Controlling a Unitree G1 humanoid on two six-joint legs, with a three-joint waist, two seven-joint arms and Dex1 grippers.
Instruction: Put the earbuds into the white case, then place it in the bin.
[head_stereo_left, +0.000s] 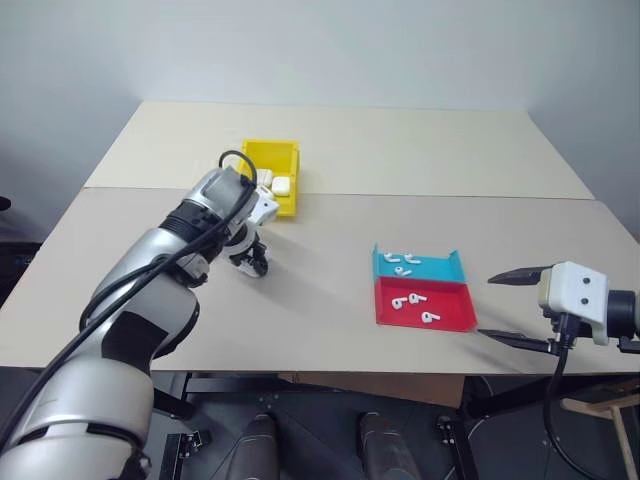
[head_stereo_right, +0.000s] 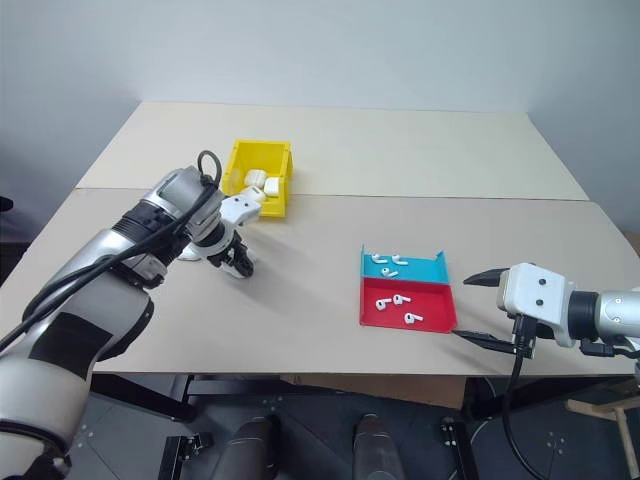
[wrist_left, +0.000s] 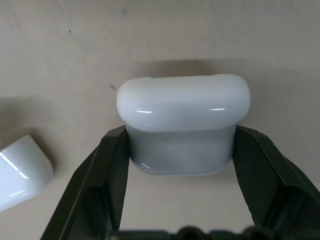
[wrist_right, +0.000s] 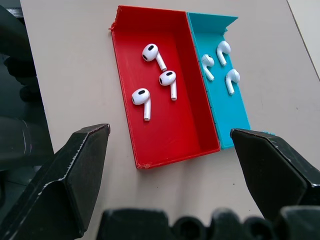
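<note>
The left gripper squeezed a white case by its sides, down on the table just in front of the yellow bin. The step looked like picking up the case. Next it would likely need opening, so earbuds could go in. The right gripper hung wide open and empty near the red tray, far right of the bin. Earbuds lay in the red tray and the blue tray touching it. Another case sat near the held one and could get bumped
</note>
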